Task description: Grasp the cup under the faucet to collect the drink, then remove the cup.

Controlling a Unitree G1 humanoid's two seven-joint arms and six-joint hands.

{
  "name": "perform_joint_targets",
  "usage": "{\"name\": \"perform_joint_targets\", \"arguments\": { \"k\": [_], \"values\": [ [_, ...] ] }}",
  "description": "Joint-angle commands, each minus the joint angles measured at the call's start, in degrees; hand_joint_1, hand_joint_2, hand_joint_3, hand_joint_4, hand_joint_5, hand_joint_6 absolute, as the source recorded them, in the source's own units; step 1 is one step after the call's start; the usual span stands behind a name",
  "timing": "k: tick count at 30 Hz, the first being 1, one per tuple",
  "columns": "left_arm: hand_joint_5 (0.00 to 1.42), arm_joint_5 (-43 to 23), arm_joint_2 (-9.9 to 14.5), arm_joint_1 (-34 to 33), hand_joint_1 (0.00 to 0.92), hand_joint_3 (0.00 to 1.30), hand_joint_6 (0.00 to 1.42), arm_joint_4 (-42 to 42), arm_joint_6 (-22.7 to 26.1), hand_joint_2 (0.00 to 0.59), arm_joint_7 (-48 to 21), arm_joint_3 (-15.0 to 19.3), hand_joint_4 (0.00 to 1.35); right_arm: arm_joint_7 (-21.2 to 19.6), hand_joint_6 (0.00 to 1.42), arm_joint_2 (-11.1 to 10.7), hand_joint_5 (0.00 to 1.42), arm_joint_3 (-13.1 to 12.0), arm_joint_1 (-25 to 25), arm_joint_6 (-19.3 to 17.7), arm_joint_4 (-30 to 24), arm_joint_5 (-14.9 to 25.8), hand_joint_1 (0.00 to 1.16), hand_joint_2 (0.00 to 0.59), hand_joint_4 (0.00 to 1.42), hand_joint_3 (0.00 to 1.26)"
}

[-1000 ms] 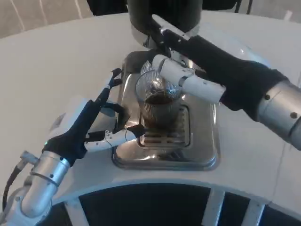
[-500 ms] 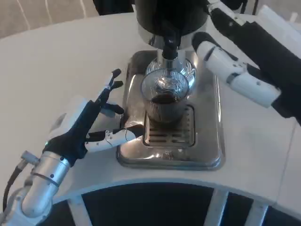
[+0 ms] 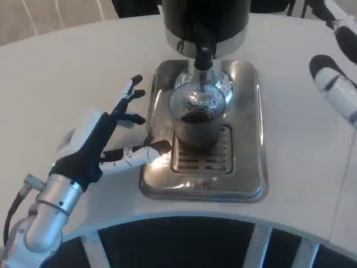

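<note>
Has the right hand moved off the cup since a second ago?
Yes. The right hand has pulled away to the picture's right, clear of the cup, which stands under the faucet on the steel tray.

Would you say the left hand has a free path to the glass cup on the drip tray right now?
Probably yes. The left hand lies open just left of the drip tray, with nothing between its fingers and the cup. The faucet sits above the cup, clear of a sideways approach.
</note>
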Motion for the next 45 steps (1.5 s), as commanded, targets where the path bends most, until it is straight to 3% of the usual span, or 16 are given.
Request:
{"name": "perform_joint_targets", "arguments": {
  "k": [1,6,10,18,26,33,45],
  "values": [
    [0.37,-0.5,-0.7,-0.5,0.314,0.05,0.39,0.8,0.0,0.058,0.7,0.7,0.10,1.2,0.00,1.2,0.00,-3.8,5.7,-3.4,-0.9,1.9,0.00,0.551,0.00,0.00],
    [0.39,-0.8,-1.7,-1.5,0.315,0.04,0.47,1.7,0.6,0.058,0.7,1.0,0.07,0.9,0.00,3.0,0.00,-4.3,12.5,-7.5,-0.9,2.9,0.00,0.553,0.00,0.00],
    [0.38,-1.0,-2.7,-2.6,0.350,0.03,0.47,3.0,0.7,0.067,0.4,1.2,0.07,0.9,0.00,5.4,0.00,-1.1,19.2,-11.9,-0.9,0.7,0.00,0.554,0.00,0.00],
    [0.39,-2.1,-4.6,-4.7,0.432,0.02,0.53,5.6,0.4,0.079,-1.4,1.8,0.06,3.2,0.00,9.6,0.00,4.2,27.4,-14.9,-0.9,-6.1,0.00,0.556,0.00,0.00],
    [0.41,-3.3,-5.1,-6.2,0.440,0.01,0.58,7.7,-0.2,0.079,-3.4,1.8,0.05,9.0,0.00,13.6,0.00,5.7,28.5,-17.2,-0.9,-13.9,0.00,0.557,0.00,0.00],
    [0.42,-4.0,-5.4,-7.8,0.440,0.01,0.58,9.6,-0.6,0.080,-6.4,1.7,0.05,14.9,0.00,20.1,0.00,6.5,27.8,-18.7,-0.9,-21.5,0.00,0.557,0.00,0.00],
    [0.46,-4.1,-6.3,-10.8,0.440,0.01,0.63,12.6,-0.9,0.076,-10.3,0.6,0.08,20.1,0.00,28.2,0.00,7.0,27.5,-20.4,-0.9,-28.1,0.00,0.568,0.00,0.01]
  ]
}}
